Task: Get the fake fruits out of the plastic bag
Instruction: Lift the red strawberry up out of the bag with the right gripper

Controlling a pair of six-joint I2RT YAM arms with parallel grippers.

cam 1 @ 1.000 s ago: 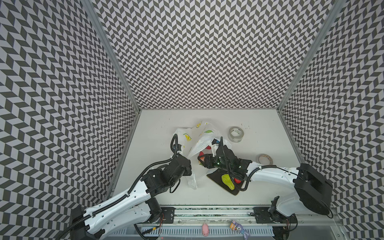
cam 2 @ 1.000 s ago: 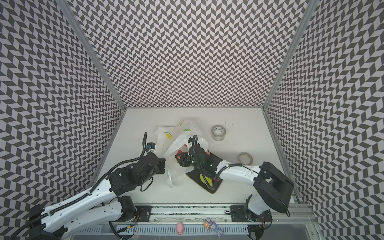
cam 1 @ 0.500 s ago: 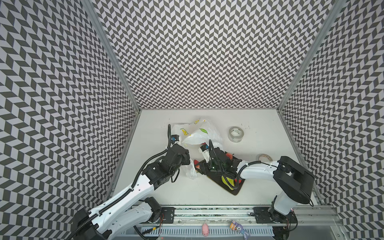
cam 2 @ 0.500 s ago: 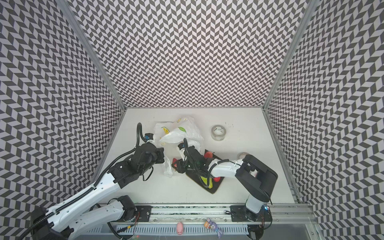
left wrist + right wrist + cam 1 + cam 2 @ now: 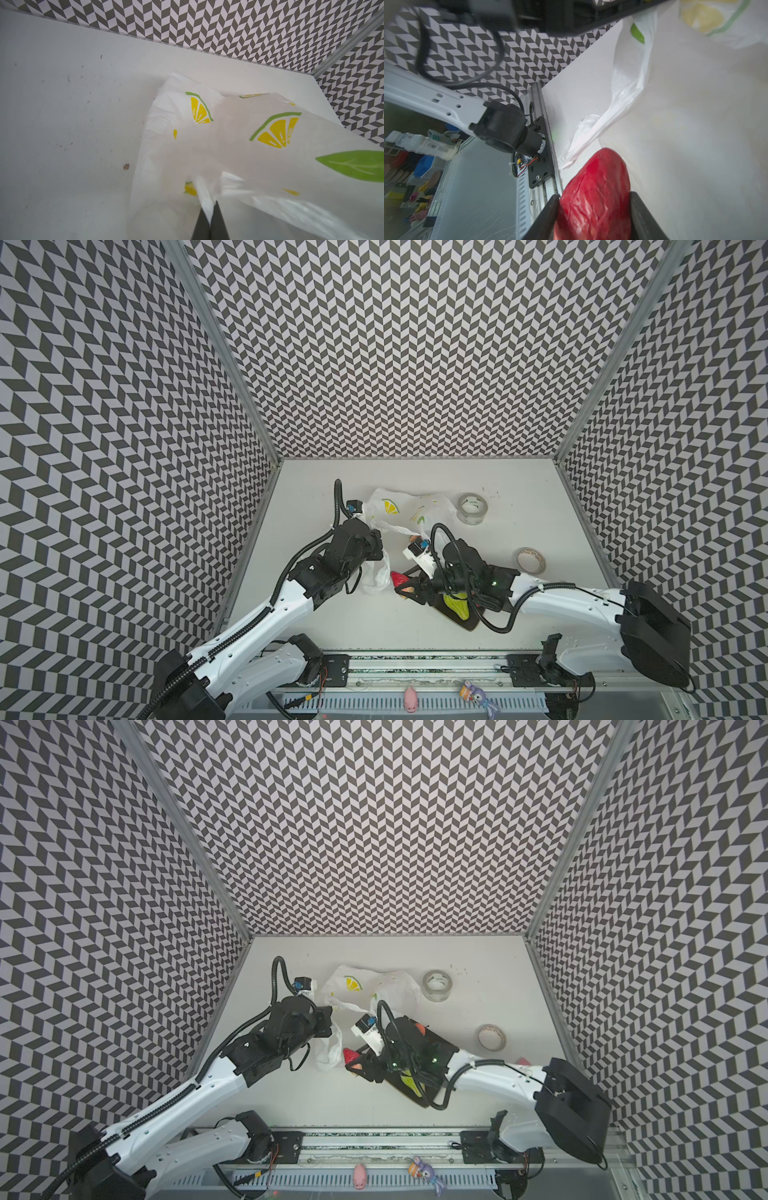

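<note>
The left claw (image 5: 210, 204) is pinched shut on a gathered fold of the bag (image 5: 228, 135). In the left wrist view its two dark fingers (image 5: 200, 224) meet with only white film between them. From this claw the bag spreads away toward the back wall, its lemon-slice prints facing up, over the tabletop (image 5: 62, 124). In both top views the claw (image 5: 376, 526) (image 5: 328, 1013) sits at the near edge of the bag (image 5: 399, 508) (image 5: 353, 986). A loose loop of the film trails from it toward the right claw (image 5: 405, 589).

The right claw (image 5: 595, 199) stands about half wide, its fingers (image 5: 550, 212) clamped on either side of a red strawberry (image 5: 598, 182). The strawberry (image 5: 398, 578) (image 5: 350, 1055) pokes out ahead of the fingertips. It is outside the bag and just beside the trailing loop. Whether it touches the tabletop cannot be told.

Behind the right claw, under its wrist, a yellow-green pear (image 5: 455, 605) lies on a dark board (image 5: 468, 625). A clear tape roll (image 5: 472, 509) sits just beyond the bag, well apart from both claws. A tan roll (image 5: 530, 561) lies behind the right claw, off to the far side of its arm.
</note>
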